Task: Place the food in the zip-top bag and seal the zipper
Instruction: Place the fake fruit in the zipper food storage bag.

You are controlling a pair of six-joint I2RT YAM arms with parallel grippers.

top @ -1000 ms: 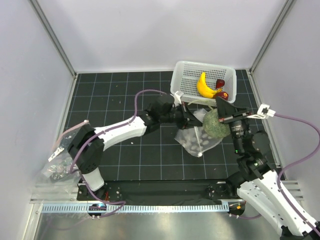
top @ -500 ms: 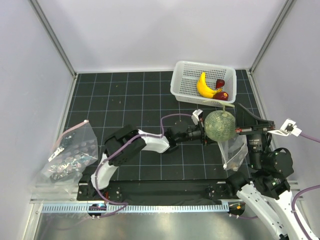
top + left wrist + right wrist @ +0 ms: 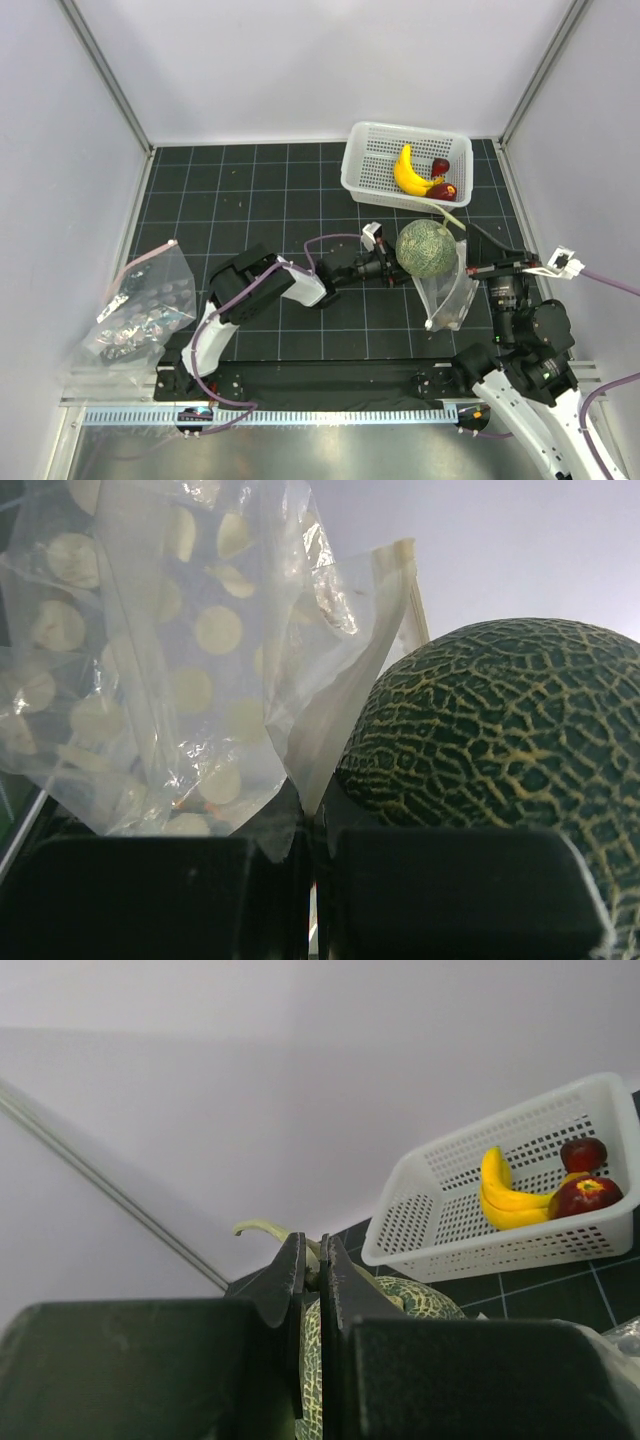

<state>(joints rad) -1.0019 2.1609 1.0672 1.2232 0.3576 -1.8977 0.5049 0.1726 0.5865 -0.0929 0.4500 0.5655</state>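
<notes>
The grey-green netted melon (image 3: 422, 248) hangs above the mat by its pale stem (image 3: 262, 1229), which my right gripper (image 3: 312, 1256) is shut on. The clear zip-top bag (image 3: 447, 292) droops just below and right of the melon. My left gripper (image 3: 312, 815) is shut on the bag's mouth edge, right against the melon (image 3: 500, 740). The pale zipper strip (image 3: 409, 585) runs up beside the melon. Whether the melon is partly inside the bag I cannot tell. The banana (image 3: 407, 172) and two dark-red fruits (image 3: 443, 178) lie in the white basket (image 3: 356, 168).
A second clear bag (image 3: 140, 305) with small items lies at the mat's left edge. The basket stands at the back right, close behind the melon. White walls enclose the black gridded mat (image 3: 250, 200) on three sides.
The left arm has lowered a little. The bag has come down a little and now hangs beside the melon. Melon and bag have drifted slightly left in the last half second.
</notes>
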